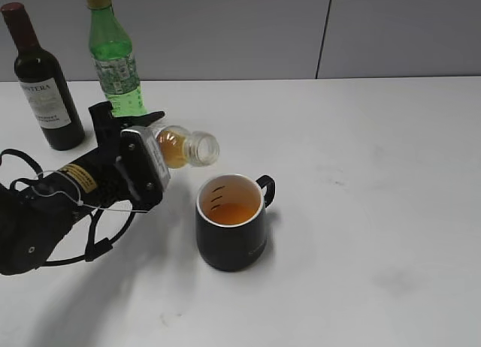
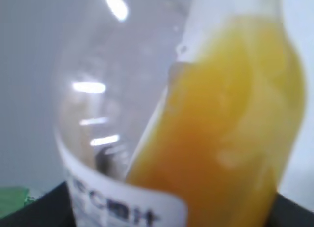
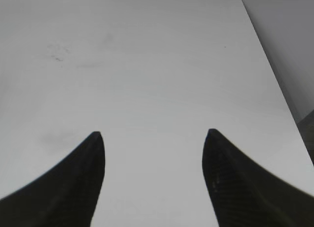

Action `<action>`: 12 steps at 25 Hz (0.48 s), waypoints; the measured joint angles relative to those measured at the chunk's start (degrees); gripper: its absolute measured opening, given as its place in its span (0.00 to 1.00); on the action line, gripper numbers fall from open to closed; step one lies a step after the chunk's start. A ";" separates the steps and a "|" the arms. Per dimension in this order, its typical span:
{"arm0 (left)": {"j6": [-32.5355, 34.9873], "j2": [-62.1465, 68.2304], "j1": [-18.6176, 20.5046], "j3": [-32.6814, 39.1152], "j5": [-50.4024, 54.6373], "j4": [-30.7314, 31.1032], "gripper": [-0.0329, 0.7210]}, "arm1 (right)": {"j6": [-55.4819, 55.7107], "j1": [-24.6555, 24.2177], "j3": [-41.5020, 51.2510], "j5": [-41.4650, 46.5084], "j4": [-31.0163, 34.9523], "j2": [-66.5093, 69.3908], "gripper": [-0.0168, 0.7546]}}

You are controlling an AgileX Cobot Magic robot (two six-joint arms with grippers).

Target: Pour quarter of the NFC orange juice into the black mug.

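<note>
the right gripper (image 3: 153,138) hangs over a bare white table (image 3: 147,65), its two dark fingers (image 3: 81,178) rising from the bottom edge with tapered tips spread wide and nothing between them. faint grey smudges mark the tabletop near the upper left and beside the left fingertip. the table's right edge runs diagonally down the right side, with a grey surface beyond it.
</note>
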 joint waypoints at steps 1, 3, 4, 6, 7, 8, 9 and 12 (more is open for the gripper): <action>-2.42 0.00 0.00 0.00 0.00 0.06 0.67 | 0.00 0.00 0.00 0.00 0.00 0.00 0.64; -9.25 0.00 0.00 0.00 0.00 0.06 0.67 | 0.00 0.00 0.00 0.00 0.00 0.00 0.64; -12.78 0.00 0.00 0.00 0.00 0.06 0.67 | 0.00 0.00 0.00 0.00 0.00 0.00 0.64; -21.94 0.00 0.00 0.00 0.00 -0.01 0.67 | 0.00 0.00 0.00 0.00 0.00 0.00 0.64; -26.43 0.00 0.00 0.00 0.00 -0.09 0.67 | 0.00 0.00 0.00 0.00 0.00 0.00 0.64; -30.10 0.00 0.00 0.00 0.00 -0.24 0.67 | 0.00 0.00 0.00 0.00 0.00 0.00 0.64; -33.76 0.00 0.00 0.00 0.00 -0.41 0.67 | 0.00 0.00 0.00 0.00 0.00 0.00 0.64; -47.05 -0.18 0.00 0.00 0.00 -0.95 0.67 | 0.00 0.00 0.00 0.00 0.00 0.00 0.64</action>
